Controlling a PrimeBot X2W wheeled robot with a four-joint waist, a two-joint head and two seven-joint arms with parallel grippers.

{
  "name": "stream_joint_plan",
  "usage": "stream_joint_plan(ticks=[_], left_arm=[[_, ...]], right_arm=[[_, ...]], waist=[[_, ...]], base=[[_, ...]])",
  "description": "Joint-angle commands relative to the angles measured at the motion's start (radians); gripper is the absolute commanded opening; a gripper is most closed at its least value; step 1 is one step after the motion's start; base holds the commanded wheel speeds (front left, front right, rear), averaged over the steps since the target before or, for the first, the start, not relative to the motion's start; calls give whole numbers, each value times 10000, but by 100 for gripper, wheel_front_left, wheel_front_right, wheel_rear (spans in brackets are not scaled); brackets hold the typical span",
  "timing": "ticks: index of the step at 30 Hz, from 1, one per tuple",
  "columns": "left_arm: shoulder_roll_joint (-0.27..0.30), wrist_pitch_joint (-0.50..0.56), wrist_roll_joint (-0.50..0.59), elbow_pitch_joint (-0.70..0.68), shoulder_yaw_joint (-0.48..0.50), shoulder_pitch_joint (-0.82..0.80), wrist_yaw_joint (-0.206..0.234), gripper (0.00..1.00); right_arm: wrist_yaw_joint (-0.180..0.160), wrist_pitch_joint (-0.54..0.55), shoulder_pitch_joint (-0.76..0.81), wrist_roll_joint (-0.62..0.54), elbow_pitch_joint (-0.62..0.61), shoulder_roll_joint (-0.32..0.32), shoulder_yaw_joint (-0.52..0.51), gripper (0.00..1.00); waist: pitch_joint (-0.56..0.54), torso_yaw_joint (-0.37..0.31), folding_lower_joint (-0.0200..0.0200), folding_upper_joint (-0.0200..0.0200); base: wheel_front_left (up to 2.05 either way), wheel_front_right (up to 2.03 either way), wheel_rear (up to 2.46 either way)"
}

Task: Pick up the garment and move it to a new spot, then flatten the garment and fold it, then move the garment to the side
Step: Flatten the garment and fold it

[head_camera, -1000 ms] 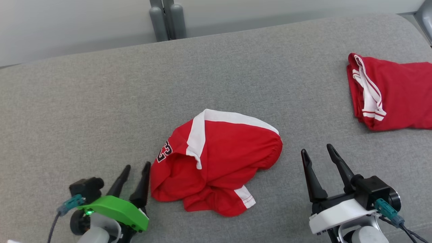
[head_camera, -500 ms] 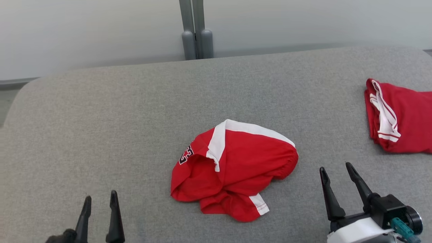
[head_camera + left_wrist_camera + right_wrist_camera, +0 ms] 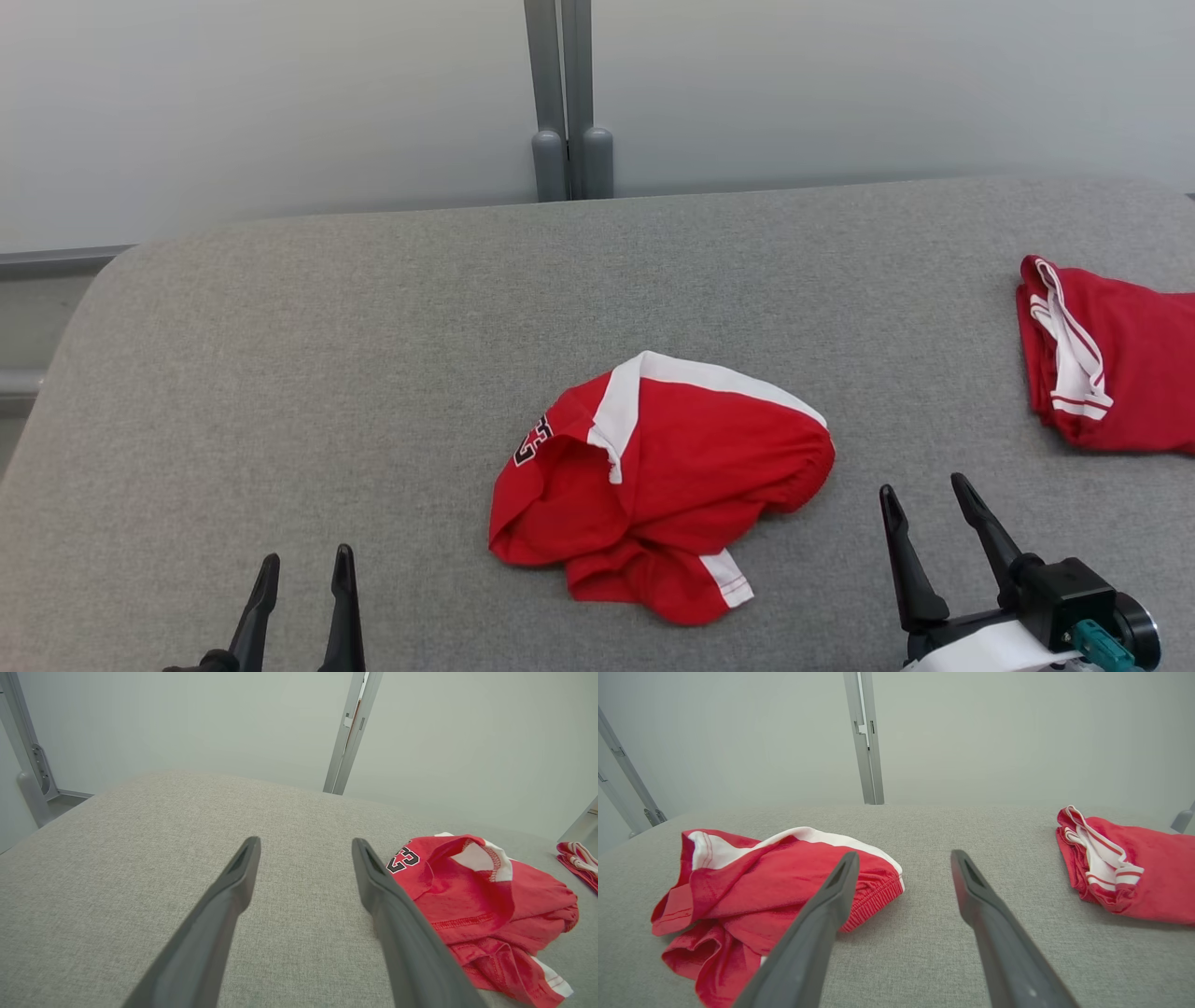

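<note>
Garment (image 3: 681, 467) mid-surface: red w/ white bands, black numerals. 2nd garment (image 3: 1130, 373) at right edge: red, white-red striped trim. Padded surface (image 3: 327, 373): heathered grey.

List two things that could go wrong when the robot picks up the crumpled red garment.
The crumpled garment lies bunched in layers, so a pinch may catch just one layer and lift it lopsided. A second red garment lies beyond the right gripper; a wide move might snag or shift it.
</note>
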Motion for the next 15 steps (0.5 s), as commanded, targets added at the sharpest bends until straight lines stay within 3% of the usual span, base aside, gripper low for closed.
stream_joint_plan(ticks=[1, 15], left_arm=[[7, 0, 58, -24, 46, -69, -61, 100], [5, -1, 32, 112, -78, -203, -71, 100]], right_arm=[[1, -27, -24, 5, 33, 20, 30, 100], [1, -27, -140, 42, 38, 79, 43, 100]], waist=[[14, -43, 0, -1], [144, -177, 0, -1]], base=[[0, 0, 0], [0, 0, 0]])
